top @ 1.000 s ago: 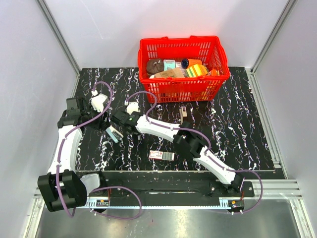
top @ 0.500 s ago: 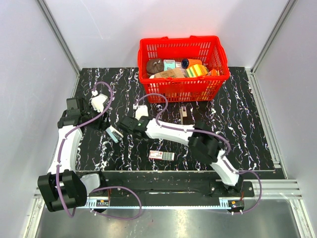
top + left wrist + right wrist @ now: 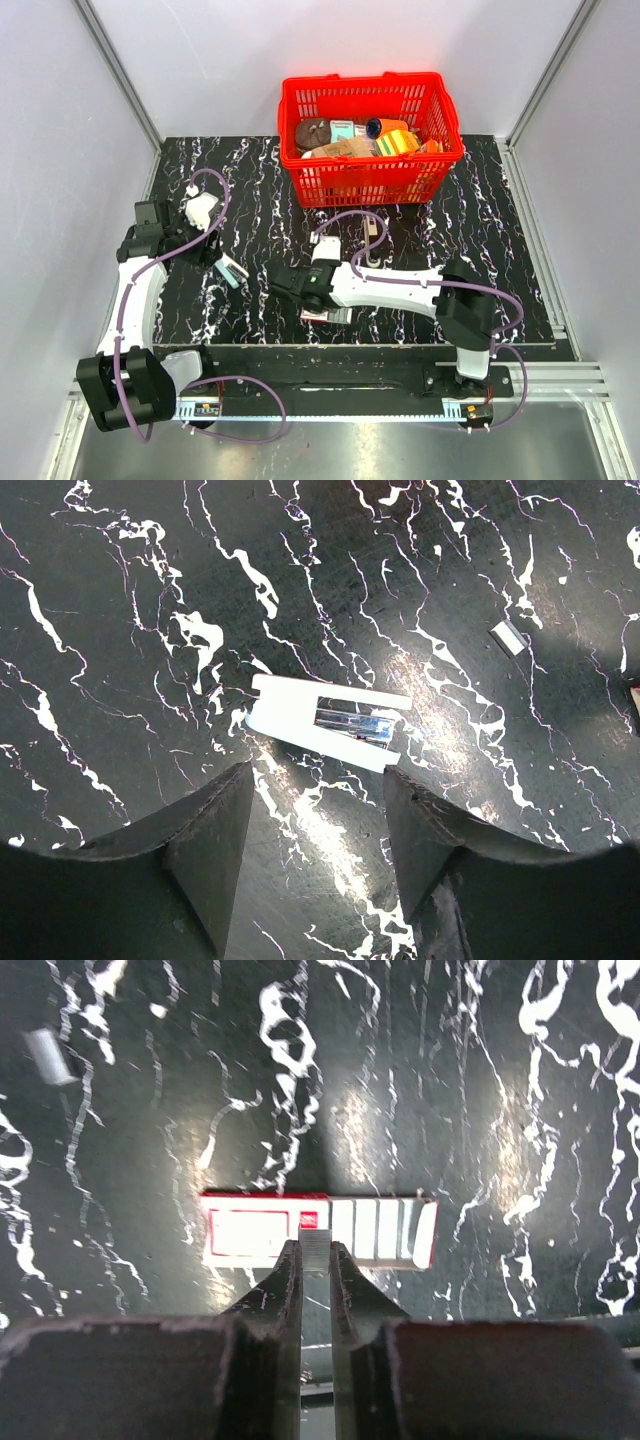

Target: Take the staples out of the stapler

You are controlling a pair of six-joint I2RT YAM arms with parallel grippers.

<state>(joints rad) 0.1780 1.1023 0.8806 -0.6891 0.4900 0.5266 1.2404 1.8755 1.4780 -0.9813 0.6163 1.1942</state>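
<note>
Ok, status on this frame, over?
Left end effector open over stapler. Right end effector shut on staples, above red-and-white box. Nothing in the way.

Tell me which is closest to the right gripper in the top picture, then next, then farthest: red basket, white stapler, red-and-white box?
1. Red-and-white box, just beside the right gripper, toward the near edge.
2. White stapler, off to the left.
3. Red basket, far at the back.
</note>
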